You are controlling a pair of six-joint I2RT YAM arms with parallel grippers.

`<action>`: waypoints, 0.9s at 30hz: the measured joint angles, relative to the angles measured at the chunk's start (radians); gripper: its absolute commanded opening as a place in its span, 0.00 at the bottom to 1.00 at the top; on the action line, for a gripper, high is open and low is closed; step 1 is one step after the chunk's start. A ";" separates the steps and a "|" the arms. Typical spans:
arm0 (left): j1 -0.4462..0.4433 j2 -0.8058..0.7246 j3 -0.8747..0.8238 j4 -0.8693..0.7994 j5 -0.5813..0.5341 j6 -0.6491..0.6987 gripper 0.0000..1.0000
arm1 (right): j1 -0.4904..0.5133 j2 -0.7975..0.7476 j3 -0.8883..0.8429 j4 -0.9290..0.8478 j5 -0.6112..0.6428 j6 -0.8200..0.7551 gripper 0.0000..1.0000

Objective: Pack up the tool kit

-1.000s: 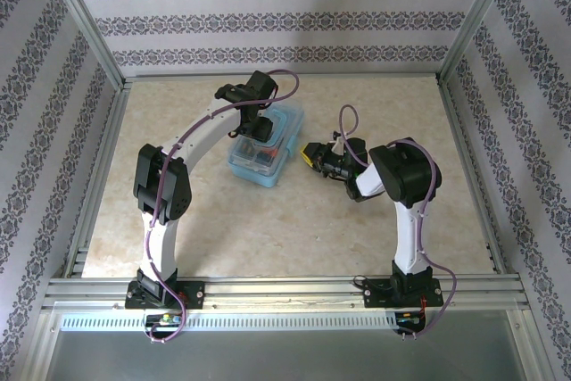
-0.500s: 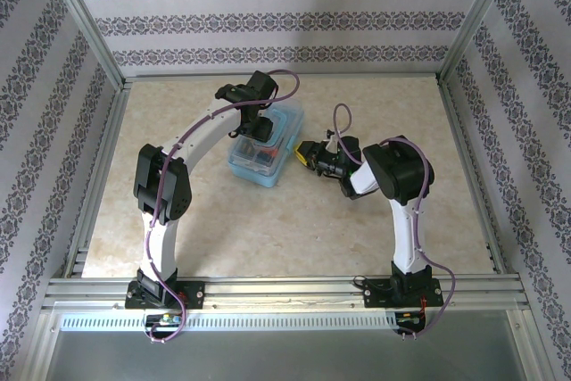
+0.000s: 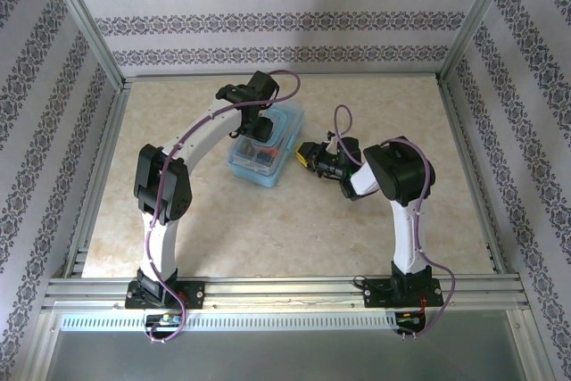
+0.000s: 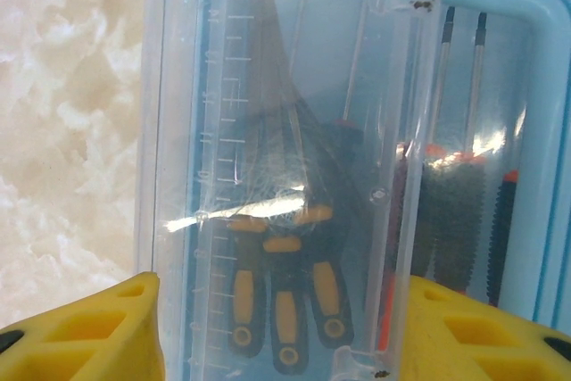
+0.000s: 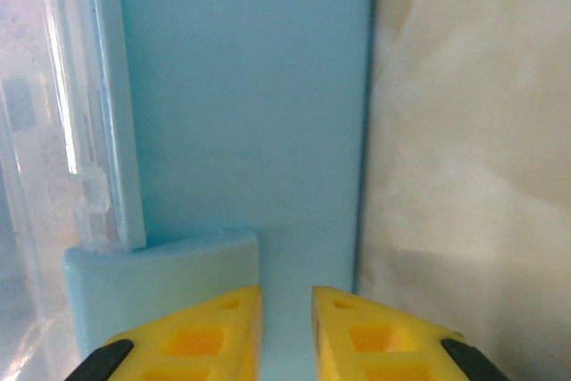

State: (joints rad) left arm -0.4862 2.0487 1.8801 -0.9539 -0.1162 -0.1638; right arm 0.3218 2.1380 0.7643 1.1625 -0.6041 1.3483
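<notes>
The right gripper (image 3: 309,153) has slid left to just beside the right edge of the blue tool case (image 3: 268,156) on the table (image 3: 357,238), fingers nearly together, while the left gripper (image 3: 259,128) hangs above the case, fingers apart.

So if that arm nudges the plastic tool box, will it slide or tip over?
Probably slide: the tool box lies low and flat on the smooth table. It looks like stiff, hard plastic, so likely slippery to grip. The tools inside may rattle or shift.
</notes>
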 measured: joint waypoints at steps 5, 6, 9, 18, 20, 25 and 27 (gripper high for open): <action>-0.013 0.000 0.000 0.002 -0.024 -0.001 0.41 | -0.109 -0.158 -0.129 -0.079 0.042 -0.039 0.24; -0.016 0.000 0.000 0.004 -0.025 -0.001 0.41 | -0.138 -0.198 -0.150 -0.102 0.052 -0.050 0.24; -0.030 0.000 0.000 0.008 -0.033 -0.017 0.41 | -0.198 -0.306 -0.177 -0.186 0.077 -0.094 0.26; -0.111 0.019 0.040 0.008 -0.019 -0.103 0.43 | -0.208 -0.702 -0.180 -0.572 0.175 -0.322 0.30; -0.135 0.032 0.061 0.008 -0.004 -0.115 0.43 | -0.208 -0.768 -0.180 -0.634 0.197 -0.360 0.31; -0.170 0.051 0.095 0.008 0.051 -0.145 0.46 | -0.209 -0.881 -0.180 -0.780 0.238 -0.440 0.34; -0.176 0.053 0.103 0.008 0.069 -0.158 0.49 | -0.215 -0.920 -0.180 -0.842 0.252 -0.470 0.35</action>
State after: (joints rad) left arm -0.6624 2.1021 1.9827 -0.9455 -0.0475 -0.3218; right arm 0.1066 1.2179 0.5842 0.3202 -0.3519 0.8780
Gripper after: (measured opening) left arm 0.462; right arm 0.344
